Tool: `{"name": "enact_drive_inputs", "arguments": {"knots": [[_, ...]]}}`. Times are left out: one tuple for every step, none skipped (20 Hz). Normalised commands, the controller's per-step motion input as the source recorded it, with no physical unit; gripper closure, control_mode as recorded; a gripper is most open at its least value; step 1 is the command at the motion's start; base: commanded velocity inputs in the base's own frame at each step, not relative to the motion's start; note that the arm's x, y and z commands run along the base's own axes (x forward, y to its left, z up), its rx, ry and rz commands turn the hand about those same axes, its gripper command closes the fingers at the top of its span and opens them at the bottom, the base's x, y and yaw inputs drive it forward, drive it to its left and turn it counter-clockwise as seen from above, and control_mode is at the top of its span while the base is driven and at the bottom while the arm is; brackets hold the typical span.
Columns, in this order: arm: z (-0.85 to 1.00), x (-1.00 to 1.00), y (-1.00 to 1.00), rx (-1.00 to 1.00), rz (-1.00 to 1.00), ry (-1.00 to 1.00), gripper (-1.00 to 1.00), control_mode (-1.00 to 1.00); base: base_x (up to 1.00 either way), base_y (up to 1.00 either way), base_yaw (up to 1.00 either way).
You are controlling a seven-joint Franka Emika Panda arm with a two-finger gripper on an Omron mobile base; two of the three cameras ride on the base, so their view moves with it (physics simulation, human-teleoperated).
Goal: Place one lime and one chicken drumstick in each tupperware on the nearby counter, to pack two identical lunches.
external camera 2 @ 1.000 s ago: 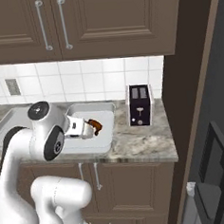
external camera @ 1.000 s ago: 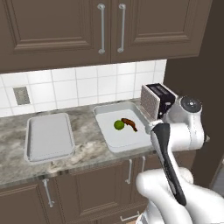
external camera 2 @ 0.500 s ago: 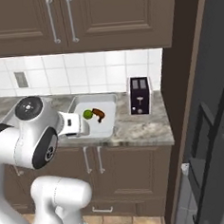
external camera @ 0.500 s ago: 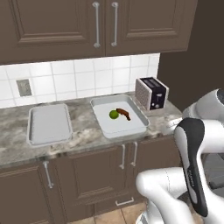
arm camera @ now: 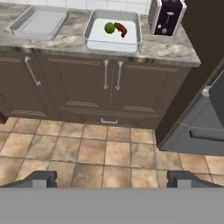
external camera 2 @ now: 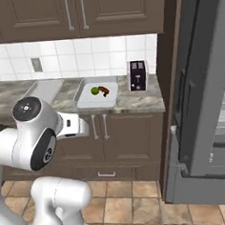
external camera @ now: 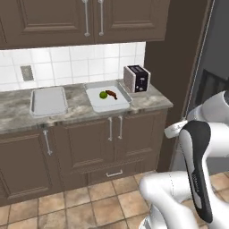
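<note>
Grey-beige mottled stone countertop [external camera: 147,102] [external camera 2: 132,101] [arm camera: 170,48] runs along the wall over dark brown wooden cabinet doors [external camera: 134,136] [arm camera: 78,83] with thin silver handles. All places below are taken from the black-and-silver two-slot toaster [external camera: 136,78] [external camera 2: 137,75] [arm camera: 166,16] standing near the counter's right end.

- Just left of the toaster: pale grey rectangular tupperware tray [external camera: 96,102] [external camera 2: 85,103] [arm camera: 94,37], flat on the stone. Inside it a small round green lime [external camera: 103,94] [external camera 2: 94,90] [arm camera: 109,27] and a brown curved chicken drumstick [external camera: 112,94] [external camera 2: 104,90] [arm camera: 120,29]. The drumstick lies on the toaster side of the lime, the two close together; contact cannot be told.
- Farther left of the toaster, past that tray with a strip of bare stone between: second pale grey rectangular tupperware tray [external camera: 48,100] [external camera 2: 44,88] [arm camera: 37,22], nothing visible in it.
- White tiled backsplash [external camera: 67,67] [external camera 2: 100,48] behind the toaster, with a wall outlet [external camera: 27,73] [external camera 2: 36,64] far to its left.
- Right of the toaster: tall dark panel, then a dark grey fridge door [external camera 2: 199,93].
- Tan tiled floor [arm camera: 100,153] below the counter.

Gripper [arm camera: 112,179]: well back from the toaster and the counter, out over the floor, facing the cabinet fronts. Jaws spread wide, nothing between the dark fingertips [arm camera: 40,177]
</note>
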Motion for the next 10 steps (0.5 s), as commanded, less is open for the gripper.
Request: {"name": "enact_drive_inputs", "arguments": {"knots": [[0.0, 0.0, 0.0, 0.0, 0.0, 0.0, -1.0, 1.0, -1.0, -0.66, -0.08], [0.0, 0.0, 0.0, 0.0, 0.0, 0.0, -1.0, 1.0, -1.0, -0.77, -0.11], [0.0, 0.0, 0.0, 0.0, 0.0, 0.0, -1.0, 1.0, -1.0, -0.89, -0.12], [0.0, 0.0, 0.0, 0.0, 0.0, 0.0, -1.0, 1.0, -0.95, -0.94, -0.13], [0.0, 0.0, 0.0, 0.0, 0.0, 0.0, -1.0, 1.0, -0.82, -0.98, -0.15], [0.0, 0.0, 0.0, 0.0, 0.0, 0.0, -1.0, 1.0, -0.59, -1.0, -0.16], [0.0, 0.0, 0.0, 0.0, 0.0, 0.0, -1.0, 1.0, -0.4, -1.0, -0.17], [0.0, 0.0, 0.0, 0.0, 0.0, 0.0, -1.0, 1.0, -0.22, -1.0, -0.17], [0.0, 0.0, 0.0, 0.0, 0.0, 0.0, -1.0, 1.0, -0.11, -1.0, -0.16], [0.0, 0.0, 0.0, 0.0, 0.0, 0.0, -1.0, 1.0, -0.07, -1.0, -0.17]]}}
